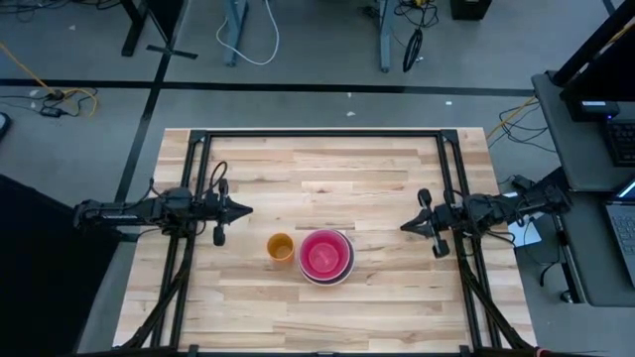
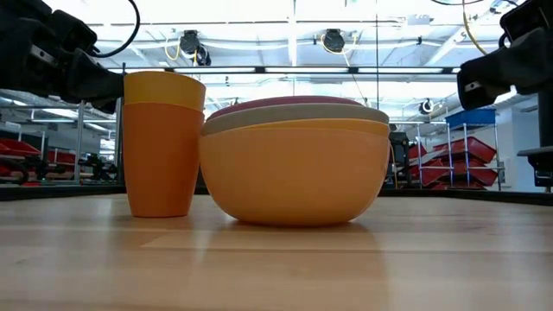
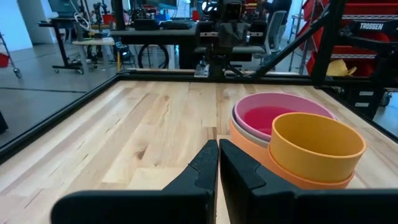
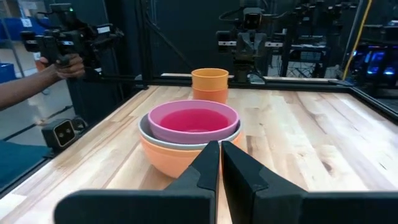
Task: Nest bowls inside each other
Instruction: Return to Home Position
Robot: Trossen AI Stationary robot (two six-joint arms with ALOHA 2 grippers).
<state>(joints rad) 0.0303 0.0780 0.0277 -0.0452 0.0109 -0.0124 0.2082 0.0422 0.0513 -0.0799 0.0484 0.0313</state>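
Observation:
The bowls [image 1: 325, 256] sit nested in one stack near the table's middle, toward the near edge: a magenta-pink bowl [image 4: 194, 119] innermost, a pale grey-green one [image 4: 147, 133] around it, an orange one [image 2: 294, 177] outermost, resting on its base. Stacked orange cups [image 1: 281, 247] stand just left of them. My left gripper [image 1: 248, 209] hovers shut at the table's left, pointing level toward the centre. My right gripper [image 1: 404, 227] hovers shut at the right, pointing level toward the stack. Neither touches anything.
A black frame [image 1: 317, 135] runs along the table's far edge and both sides. Bare wood lies between the stack and my right gripper. In the right wrist view a person's hand [image 4: 59, 65] holds a device beyond the table.

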